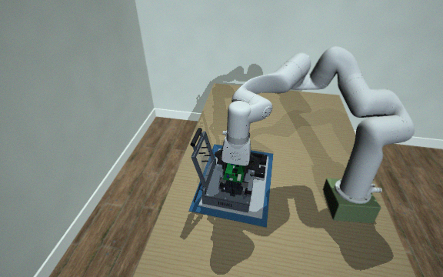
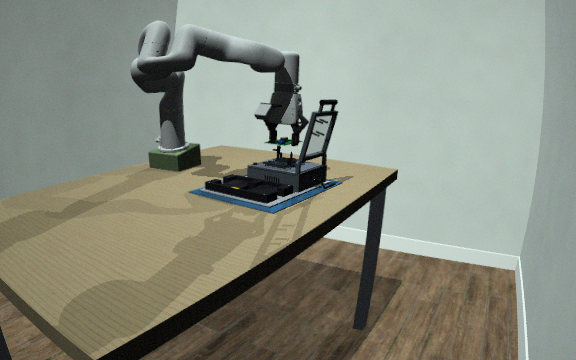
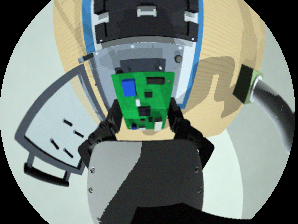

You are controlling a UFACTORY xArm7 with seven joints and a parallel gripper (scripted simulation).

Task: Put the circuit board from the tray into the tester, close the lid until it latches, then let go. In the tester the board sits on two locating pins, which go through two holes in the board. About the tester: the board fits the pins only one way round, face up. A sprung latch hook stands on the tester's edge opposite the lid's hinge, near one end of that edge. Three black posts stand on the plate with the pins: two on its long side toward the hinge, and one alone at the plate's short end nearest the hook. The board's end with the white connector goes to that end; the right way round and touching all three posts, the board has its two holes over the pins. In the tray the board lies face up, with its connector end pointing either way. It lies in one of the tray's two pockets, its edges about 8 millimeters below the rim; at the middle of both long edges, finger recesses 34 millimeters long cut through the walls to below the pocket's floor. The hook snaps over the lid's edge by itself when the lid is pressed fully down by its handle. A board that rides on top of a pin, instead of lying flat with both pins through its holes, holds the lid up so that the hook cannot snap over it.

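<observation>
The arm (image 2: 228, 47) rises from its green base (image 2: 174, 156) at the far end of the desk (image 2: 118, 235), folds back at the elbow and reaches out level, with the last link pointing straight down over the tester (image 2: 286, 174). The jaws stand fairly wide and are shut on the long edges of the one circuit board (image 3: 144, 99), which hangs level in the air above the tester's plate, apart from it. In the wrist view the board is green, face up, with a blue part near one end. One lid (image 2: 319, 135) stands open, tilted back past upright, its handle (image 2: 328, 103) at the top. One black tray (image 2: 248, 189) with two pockets lies just beside the tester; both rest on one blue mat (image 2: 268, 205).
</observation>
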